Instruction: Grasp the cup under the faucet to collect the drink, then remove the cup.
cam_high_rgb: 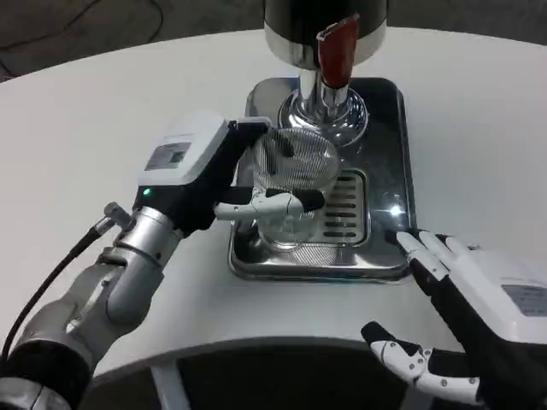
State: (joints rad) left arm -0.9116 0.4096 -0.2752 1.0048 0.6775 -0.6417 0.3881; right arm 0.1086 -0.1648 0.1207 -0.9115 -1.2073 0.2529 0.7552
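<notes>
I have the left hand (224, 175) wrapped around the clear ribbed cup (295, 184), fingers closed on its near and far sides, so the cup is clamped and kept upright where it stands on the steel drip tray (389, 128). The cup sits at about 6 o'clock from the faucet (325, 94), just below and slightly toward me from the spout, which I judge is the reason for this hold: the mouth has to stay under the outlet to catch the drink. The red tap lever (338, 47) hangs at 12 o'clock from the cup, on the dark dispenser body (325, 21). I cannot tell whether any liquid is in the cup yet; the glass looks clear. My right hand (466, 303) hovers at roughly 4 o'clock from the tray above the white worktop (102, 111), fingers apart and holding nothing, fingertips just beside the tray's near right corner. I judge it is parked there to wait, close enough to reach the lever or steady the tray if needed.
</notes>
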